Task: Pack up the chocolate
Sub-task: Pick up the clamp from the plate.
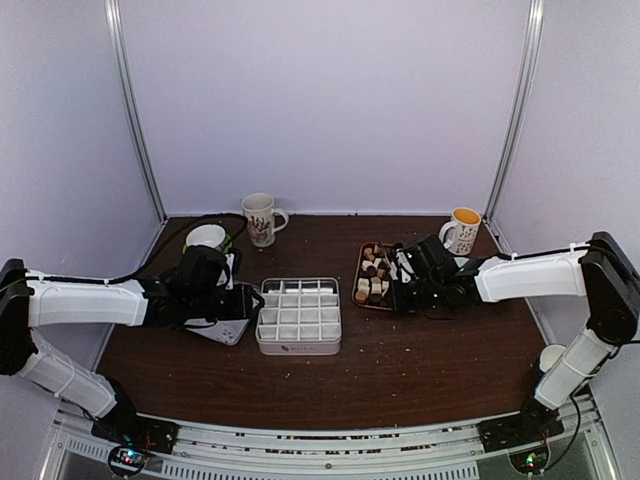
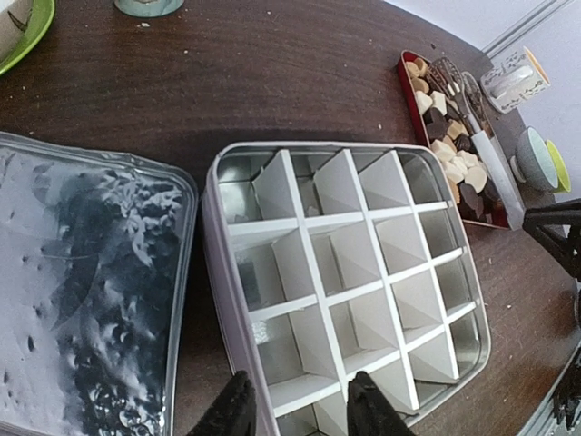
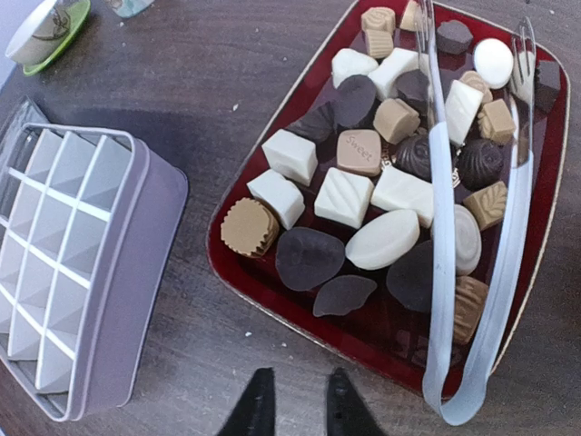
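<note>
Fingers [image 3: 257, 411] of my right gripper [image 3: 298, 407]: narrowly apart, empty, just off the red tray [image 3: 263, 292]. My left gripper [image 2: 302, 411]: apart, astride the divided tin's [image 3: 136, 291] wall. Chocolate [image 3: 363, 173] crowds the tray under white tongs [image 3: 442, 272]; a descent there could snag them or scatter neighbouring pieces.

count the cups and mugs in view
5: patterned mug at back centre; orange-lined mug by the red tray; cup on green saucer beside it; cup on green saucer behind left arm; small cup near right arm's base. Arms could hide more.
</note>
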Tool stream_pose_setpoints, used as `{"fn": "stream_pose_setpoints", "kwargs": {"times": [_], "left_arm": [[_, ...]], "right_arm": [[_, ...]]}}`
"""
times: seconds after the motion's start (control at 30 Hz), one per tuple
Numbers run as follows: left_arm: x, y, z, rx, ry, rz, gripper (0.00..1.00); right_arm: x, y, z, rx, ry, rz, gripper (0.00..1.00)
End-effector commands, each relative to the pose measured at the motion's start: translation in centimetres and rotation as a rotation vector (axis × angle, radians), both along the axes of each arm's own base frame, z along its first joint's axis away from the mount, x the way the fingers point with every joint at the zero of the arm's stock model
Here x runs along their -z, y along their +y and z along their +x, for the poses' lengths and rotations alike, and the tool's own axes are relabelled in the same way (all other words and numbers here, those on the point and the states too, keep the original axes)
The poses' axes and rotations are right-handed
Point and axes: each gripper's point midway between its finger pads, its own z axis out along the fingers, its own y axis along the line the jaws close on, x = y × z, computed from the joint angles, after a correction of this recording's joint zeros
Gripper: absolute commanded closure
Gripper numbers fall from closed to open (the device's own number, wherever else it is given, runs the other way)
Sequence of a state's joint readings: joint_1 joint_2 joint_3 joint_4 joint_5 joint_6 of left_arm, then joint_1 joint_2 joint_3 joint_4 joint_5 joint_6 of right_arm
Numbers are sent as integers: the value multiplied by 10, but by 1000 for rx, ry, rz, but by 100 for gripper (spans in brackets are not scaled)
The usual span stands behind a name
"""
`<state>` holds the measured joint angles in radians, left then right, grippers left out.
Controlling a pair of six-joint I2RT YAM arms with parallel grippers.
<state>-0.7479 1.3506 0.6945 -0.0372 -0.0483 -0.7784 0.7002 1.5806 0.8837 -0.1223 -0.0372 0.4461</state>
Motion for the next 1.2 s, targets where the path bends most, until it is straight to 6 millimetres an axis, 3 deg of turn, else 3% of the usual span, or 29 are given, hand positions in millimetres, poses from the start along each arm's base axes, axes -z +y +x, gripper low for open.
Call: {"fn": "stream_pose_setpoints", "kwargs": {"times": [0.0, 0.07, 0.33, 0.73, 0.97, 1.17], "left_arm": [[-16, -4, 7, 12, -78, -19, 63], [-15, -5, 6, 10, -70, -29, 63], [-8, -1, 4, -3, -63, -35, 63], [4, 2, 9, -53, -29, -16, 62], [0, 8, 12, -86, -40, 0, 62], [-4, 10, 13, -96, -52, 2, 62]], "right_arm": [[5, -1, 14, 21, 4, -71, 91], [9, -2, 22, 35, 2, -105, 99], [35, -13, 34, 72, 27, -225, 100], [73, -19, 8, 10, 156, -270, 100], [74, -34, -25, -31, 204, -267, 100], [52, -43, -36, -30, 164, -232, 100]]}}
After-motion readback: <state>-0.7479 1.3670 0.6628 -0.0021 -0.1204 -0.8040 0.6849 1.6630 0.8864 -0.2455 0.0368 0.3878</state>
